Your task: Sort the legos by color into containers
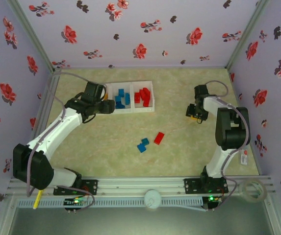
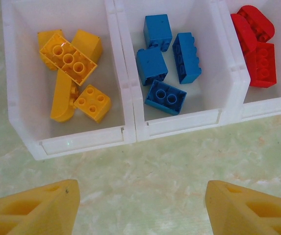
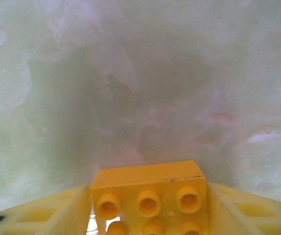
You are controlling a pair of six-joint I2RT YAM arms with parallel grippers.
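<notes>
The containers (image 2: pixel 130 132) are one white tray with three compartments: yellow legos (image 2: pixel 71 73) on the left, blue legos (image 2: pixel 165 63) in the middle, red legos (image 2: pixel 255 46) on the right. My left gripper (image 2: pixel 142 205) hovers open over bare table just in front of the tray (image 1: pixel 152 84), with nothing between its fingers. Far to the right, my right gripper (image 1: pixel 195 115) is low on the table. Its yellow fingers press both sides of a yellow lego (image 3: pixel 147 178), studs facing the camera. One red lego (image 1: pixel 159 138) and two blue legos (image 1: pixel 142 145) lie loose mid-table.
The tray stands at the back of the green marbled table, near the left arm's wrist (image 1: pixel 92 93). Metal frame rails (image 1: pixel 47 93) and floral walls (image 1: pixel 140 29) bound the table on the left, right and back. The right arm's elbow (image 1: pixel 232 126) stands near the right edge.
</notes>
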